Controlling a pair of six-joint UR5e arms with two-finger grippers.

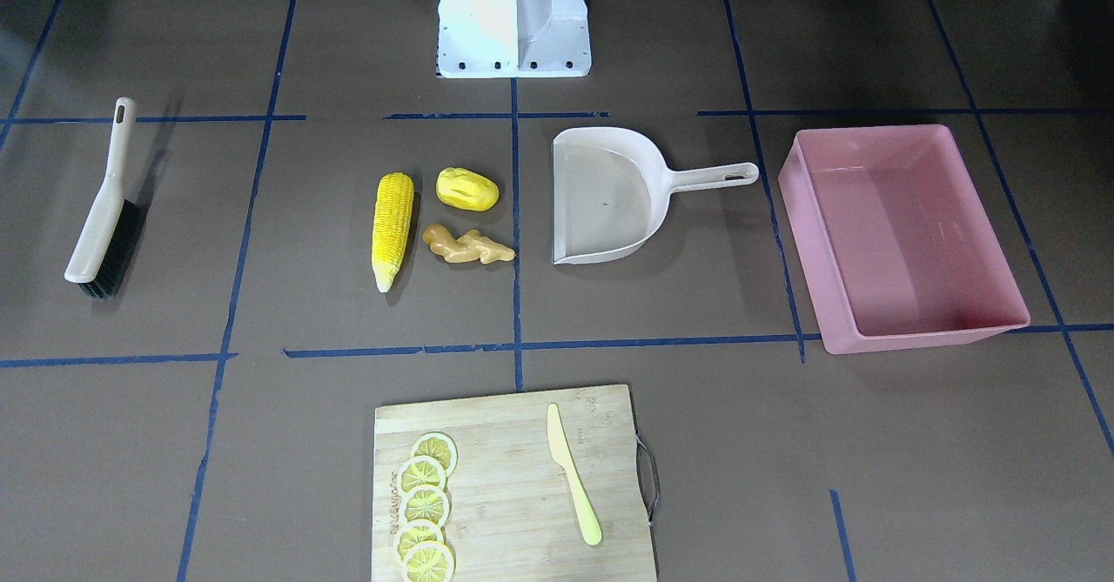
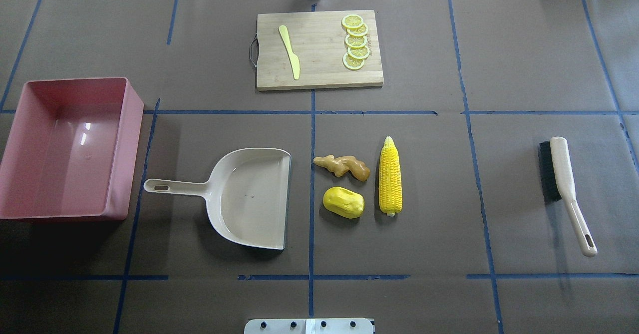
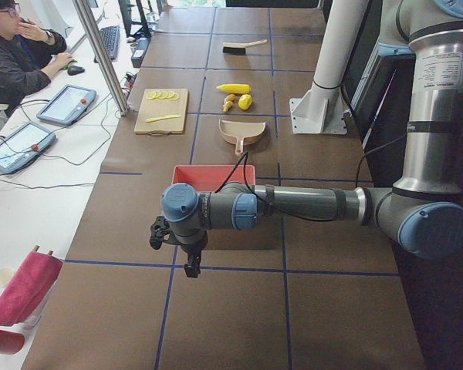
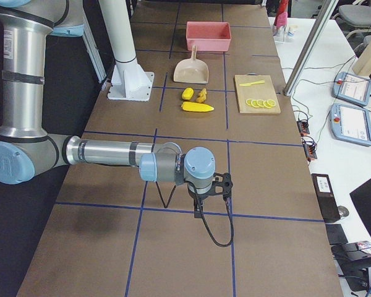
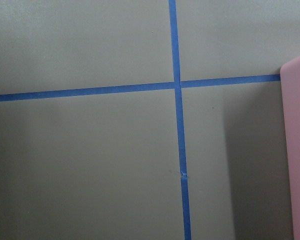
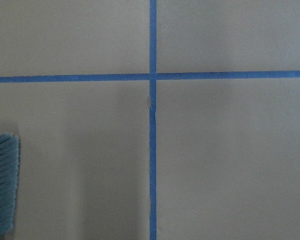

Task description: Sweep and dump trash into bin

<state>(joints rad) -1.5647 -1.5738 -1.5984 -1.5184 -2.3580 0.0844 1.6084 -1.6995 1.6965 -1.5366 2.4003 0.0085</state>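
Note:
The corn cob (image 2: 390, 175), the yellow oval lump (image 2: 343, 202) and the ginger root (image 2: 342, 166) lie together mid-table, just right of the beige dustpan (image 2: 249, 196). The pink bin (image 2: 131, 149) stands at the left edge, past the dustpan's handle. My left gripper (image 3: 177, 250) shows only in the exterior left view, hanging beyond the bin's outer side; it is open. My right gripper (image 4: 211, 185) shows only in the exterior right view, far from the trash; it is open. The left wrist view shows the bin's edge (image 5: 297, 150).
A beige brush (image 2: 564, 184) with dark bristles lies at the right; its bristles show in the right wrist view (image 6: 5, 190). A wooden cutting board (image 2: 319, 74) with lemon slices (image 2: 355, 42) and a pale yellow knife (image 2: 289, 52) lies at the far side. The robot's base (image 1: 513, 16) stands at the near edge.

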